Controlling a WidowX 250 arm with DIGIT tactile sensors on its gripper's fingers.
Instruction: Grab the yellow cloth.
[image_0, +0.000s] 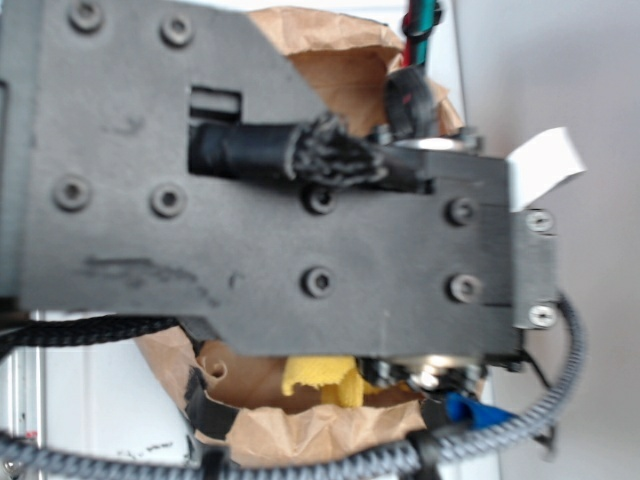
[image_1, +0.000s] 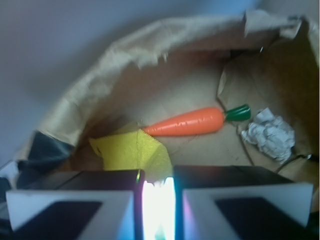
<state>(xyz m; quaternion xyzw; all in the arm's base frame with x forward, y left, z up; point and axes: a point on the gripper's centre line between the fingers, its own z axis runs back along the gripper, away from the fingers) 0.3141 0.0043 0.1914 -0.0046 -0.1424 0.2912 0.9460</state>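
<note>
The yellow cloth (image_1: 132, 150) lies folded on the floor of a brown paper bag (image_1: 150, 45), just left of and below an orange toy carrot (image_1: 187, 122). My gripper (image_1: 159, 182) hangs right over the cloth's near edge. Its two dark fingers (image_1: 100, 182) stand close together, with a narrow, glare-lit gap between them. In the exterior view my arm (image_0: 300, 200) covers most of the bag, and only a bit of the cloth (image_0: 318, 378) shows beneath it.
A small off-white crumpled wad (image_1: 270, 132) lies right of the carrot's green top (image_1: 239, 112). The bag's walls (image_0: 330, 60) rise all around, with black tape (image_1: 42, 147) on the left rim. Cables (image_0: 500, 425) loop under the arm.
</note>
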